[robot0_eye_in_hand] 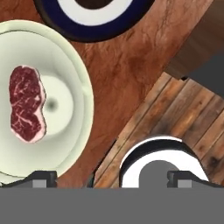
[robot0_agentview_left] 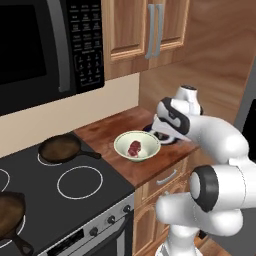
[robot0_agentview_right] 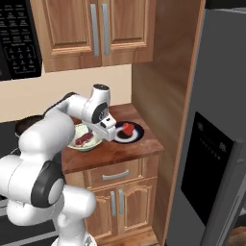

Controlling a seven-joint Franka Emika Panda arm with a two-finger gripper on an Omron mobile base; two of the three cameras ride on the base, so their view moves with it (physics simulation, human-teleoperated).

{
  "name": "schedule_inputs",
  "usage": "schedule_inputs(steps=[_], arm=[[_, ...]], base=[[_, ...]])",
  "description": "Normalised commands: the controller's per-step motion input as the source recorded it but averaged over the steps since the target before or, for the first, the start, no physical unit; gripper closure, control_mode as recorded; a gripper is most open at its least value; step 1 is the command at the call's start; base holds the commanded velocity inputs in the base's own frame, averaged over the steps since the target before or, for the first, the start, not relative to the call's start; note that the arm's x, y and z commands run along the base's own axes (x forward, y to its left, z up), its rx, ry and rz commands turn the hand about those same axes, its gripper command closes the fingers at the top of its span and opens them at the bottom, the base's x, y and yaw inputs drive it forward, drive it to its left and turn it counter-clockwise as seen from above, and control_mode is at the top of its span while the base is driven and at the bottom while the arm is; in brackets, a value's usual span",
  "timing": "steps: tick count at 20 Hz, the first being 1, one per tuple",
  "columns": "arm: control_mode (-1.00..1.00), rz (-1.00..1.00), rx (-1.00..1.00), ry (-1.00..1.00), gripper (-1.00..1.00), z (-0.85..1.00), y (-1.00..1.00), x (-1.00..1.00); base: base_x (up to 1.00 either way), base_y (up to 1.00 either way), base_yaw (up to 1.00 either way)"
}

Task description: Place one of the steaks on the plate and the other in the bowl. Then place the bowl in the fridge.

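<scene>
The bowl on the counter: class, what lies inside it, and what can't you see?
Inside the bowl lies one raw steak, flat on the pale bottom. The part of the bottom under the steak is covered, so nothing can be said of it.

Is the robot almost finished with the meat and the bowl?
About halfway. Done: one steak lies in the bowl, and the other steak sits on the plate. In hand: nothing; the gripper hangs over the counter's edge beside the bowl, fingers apart and empty. Left: grab the bowl and put it in the fridge, whose door looks ajar at the lower right.
</scene>
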Motion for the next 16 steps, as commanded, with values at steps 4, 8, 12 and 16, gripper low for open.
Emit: schedule_inputs(steps=[4,8,12,16], arm=[[-1.0,0.01,0.06,0.0,-1.0,-0.32,-0.02,0.52],[-1.0,0.01,0.07,0.0,-1.0,-0.32,0.0,0.36],[-1.0,0.01,0.06,0.0,-1.0,-0.27,0.0,0.29],[-1.0,0.02,0.07,0.0,-1.0,-0.17,0.02,0.24]], base=[[0.0,0.0,0.0],[0.0,0.0,0.0],[0.0,0.0,0.0],[0.0,0.0,0.0]])
